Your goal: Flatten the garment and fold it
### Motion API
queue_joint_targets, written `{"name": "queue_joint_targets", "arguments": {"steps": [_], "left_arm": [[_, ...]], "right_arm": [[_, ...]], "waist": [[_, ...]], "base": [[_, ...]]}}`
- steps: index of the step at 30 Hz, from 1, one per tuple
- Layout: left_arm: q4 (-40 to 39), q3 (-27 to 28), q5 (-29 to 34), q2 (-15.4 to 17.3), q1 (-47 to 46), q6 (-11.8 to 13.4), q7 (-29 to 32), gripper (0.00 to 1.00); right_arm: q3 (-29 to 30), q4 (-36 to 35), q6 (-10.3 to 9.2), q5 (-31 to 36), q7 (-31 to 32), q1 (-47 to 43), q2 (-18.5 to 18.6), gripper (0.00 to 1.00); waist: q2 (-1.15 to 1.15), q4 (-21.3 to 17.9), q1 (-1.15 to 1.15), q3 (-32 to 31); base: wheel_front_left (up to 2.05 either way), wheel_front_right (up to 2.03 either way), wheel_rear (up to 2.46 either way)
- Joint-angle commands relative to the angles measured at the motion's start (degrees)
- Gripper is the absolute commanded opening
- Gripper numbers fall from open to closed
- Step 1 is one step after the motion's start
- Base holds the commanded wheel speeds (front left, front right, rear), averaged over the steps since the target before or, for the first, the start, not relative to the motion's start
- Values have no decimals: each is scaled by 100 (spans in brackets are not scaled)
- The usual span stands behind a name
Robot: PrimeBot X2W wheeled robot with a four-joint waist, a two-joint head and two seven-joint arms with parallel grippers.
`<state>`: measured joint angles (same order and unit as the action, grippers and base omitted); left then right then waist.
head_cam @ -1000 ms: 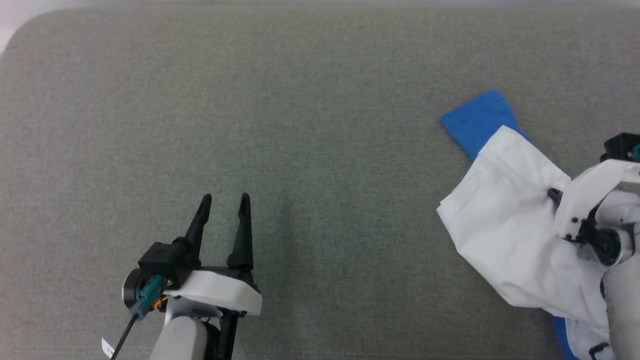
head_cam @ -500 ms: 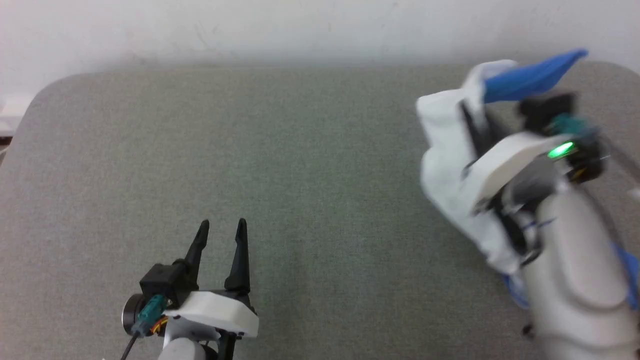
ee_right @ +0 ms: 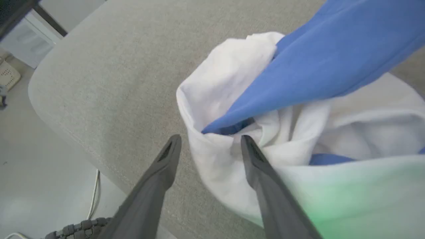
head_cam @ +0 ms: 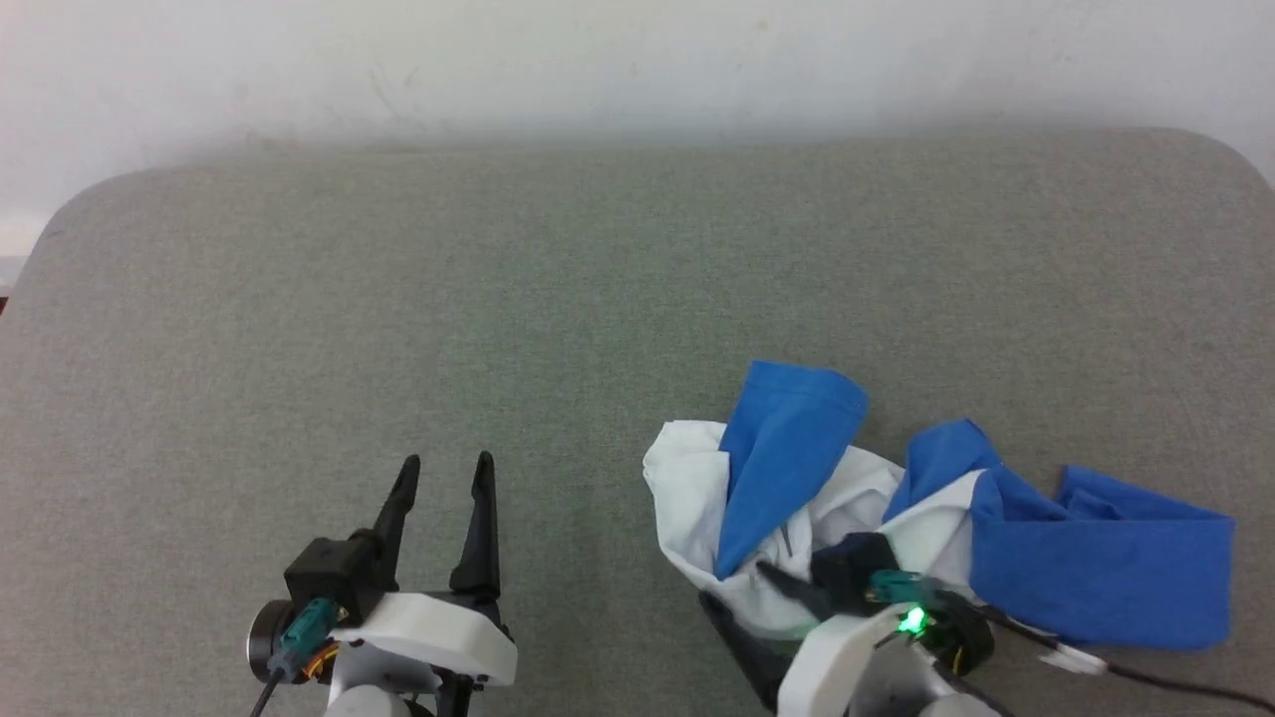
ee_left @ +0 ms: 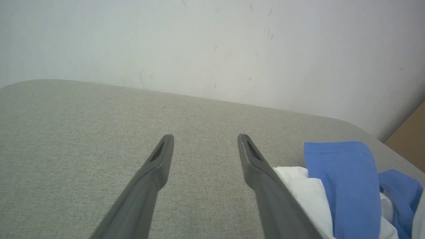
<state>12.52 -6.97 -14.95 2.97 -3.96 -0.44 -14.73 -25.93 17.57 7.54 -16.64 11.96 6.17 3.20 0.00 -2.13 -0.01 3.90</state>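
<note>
The garment (head_cam: 797, 468) lies crumpled on the grey table, right of centre near the front. It is a white body with one blue sleeve (head_cam: 1096, 568) stretched to the right and another blue fold on top. No chest print shows. My right gripper (head_cam: 732, 588) sits at the heap's front left edge. In the right wrist view, the right gripper (ee_right: 211, 141) is open with the garment (ee_right: 298, 86) bunching its white edge loosely between the fingers. My left gripper (head_cam: 448, 463) is open over bare table, well left of the cloth. In the left wrist view, the left gripper (ee_left: 205, 137) has the garment (ee_left: 342, 186) to its right.
The grey padded table (head_cam: 498, 299) has rounded corners and backs onto a pale wall (head_cam: 598, 60). Its front edge (ee_right: 109, 156) runs close under my right gripper, with floor and a white cable (ee_right: 94, 196) below. A brown board (ee_left: 410, 136) stands beyond the far right corner.
My right arm swung the shirt up, then brought it down nearer the front centre. That gripper was shut on the cloth and is now open. The left gripper stayed put; the camera shifted.
</note>
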Motion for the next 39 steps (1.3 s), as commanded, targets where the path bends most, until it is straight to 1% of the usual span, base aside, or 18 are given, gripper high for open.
{"name": "queue_joint_targets", "arguments": {"steps": [1,4,7,11,12,13,14,17,20,26,27,28,29,34,37,39], "left_arm": [[56,-14,-16,-9,44,13,-27,100],[120,-147,-23,-9,-4,-34,33,100],[142,-378,-16,-9,-138,-89,164,100],[178,-889,-41,-9,-400,-170,458,100],[178,-889,-41,-9,-400,-170,458,100],[216,-1215,-68,-9,-534,-219,661,100],[216,-1215,-68,-9,-534,-219,661,100],[349,-1698,-110,-9,-736,-295,1081,100],[609,-2111,-113,-9,-980,-400,1677,100],[1326,-2515,-101,77,-1470,-551,2906,100],[1411,-2545,-136,88,-1526,-571,3031,86],[1465,-2570,-163,100,-1589,-589,3108,35],[1490,-2576,-180,121,-1653,-602,3117,0],[1363,-2435,-215,230,-1979,-603,2696,0],[1236,-2223,-160,337,-2245,-470,2239,0],[1157,-1979,-151,461,-2428,-302,1951,0]], "right_arm": [[145,-270,-5,-73,-364,-97,-15,100],[492,-793,-5,-72,-949,-349,-22,100],[853,-1315,-5,-11,-1277,-617,-27,100],[1417,-1879,-5,84,-1409,-958,-30,100],[1417,-1879,-5,84,-1409,-958,-30,100],[1719,-2076,-5,120,-1384,-1096,-31,100],[1719,-2076,-5,120,-1384,-1096,-31,100],[2147,-2295,-5,142,-1331,-1249,-31,100],[2444,-2450,-5,142,-1276,-1370,-31,100],[2616,-2510,-5,-5,-1238,-1467,-32,100],[2609,-2492,-5,-26,-1240,-1477,-32,100],[2605,-2475,-5,-63,-1246,-1489,-32,100],[2592,-2456,-5,-70,-1248,-1499,-32,100],[2627,-2400,-5,-77,-1219,-1621,-32,100],[2680,-2405,-5,-73,-1167,-1695,-32,100],[2710,-2431,-5,-59,-1131,-1741,-32,100]], "waist": [[0,-35,1,-18],[0,-66,1,-48],[0,-139,1,-65],[0,-287,1,-75],[0,-287,1,-75],[0,-394,1,-67],[0,-394,1,-67],[0,-551,1,-36],[0,-701,1,17],[0,-956,1,79],[0,-993,1,62],[0,-1025,1,44],[0,-1060,1,10],[0,-1138,1,-195],[0,-1158,1,-326],[0,-1173,1,-375]], "base": [[0,0,0],[0,0,0],[0,0,0],[0,0,0],[0,0,0],[0,0,0],[0,0,0],[0,0,0],[0,0,0],[0,0,0],[0,0,0],[0,0,0],[0,0,0],[0,0,0],[0,0,0],[0,0,0]]}}
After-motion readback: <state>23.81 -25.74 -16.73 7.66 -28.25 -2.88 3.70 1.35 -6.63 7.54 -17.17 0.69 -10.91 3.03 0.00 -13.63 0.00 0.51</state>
